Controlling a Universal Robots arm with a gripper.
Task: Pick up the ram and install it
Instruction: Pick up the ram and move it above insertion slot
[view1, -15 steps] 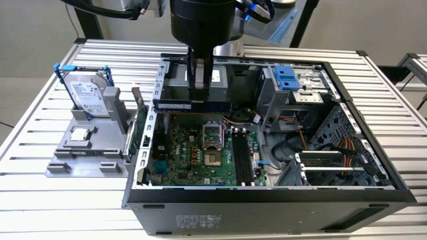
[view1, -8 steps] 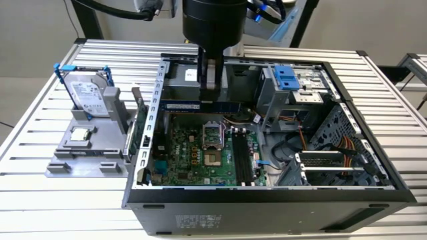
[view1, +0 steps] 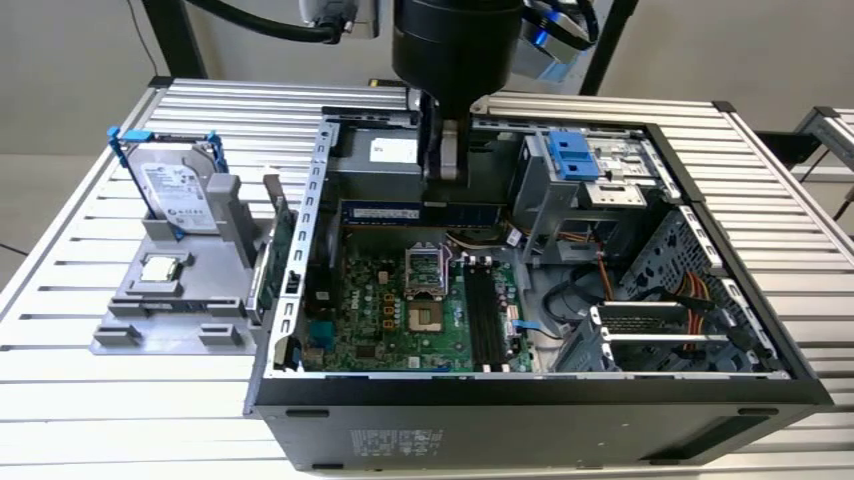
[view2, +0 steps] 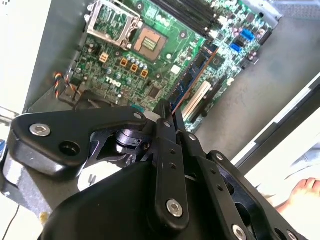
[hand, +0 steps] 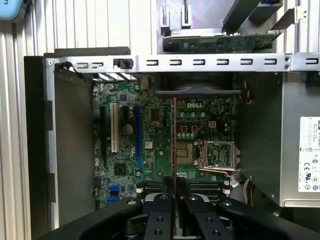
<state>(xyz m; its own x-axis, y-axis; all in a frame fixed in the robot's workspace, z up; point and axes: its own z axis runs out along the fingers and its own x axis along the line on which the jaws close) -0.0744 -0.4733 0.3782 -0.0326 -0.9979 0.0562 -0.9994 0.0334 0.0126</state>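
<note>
My gripper (view1: 447, 190) hangs over the open computer case, shut on the ram (view1: 387, 212). The ram is a long dark blue stick with a white label, held level above the back part of the motherboard (view1: 387, 310). In the first wrist view the ram (hand: 174, 145) appears edge-on as a thin line running out from between the black fingers (hand: 161, 210). The second wrist view has the ram (view2: 195, 72) edge-on too, above the board. The dark memory slots (view1: 483, 320) lie beside the processor socket (view1: 424, 270), below and in front of the ram.
A silver hard drive (view1: 174, 190) stands in a grey holder (view1: 160, 300) at the exterior view's left, outside the case. Inside the case are the power supply (view1: 387, 150), a blue-fronted drive cage (view1: 571, 160) and orange-yellow cables (view1: 681, 295) at the right.
</note>
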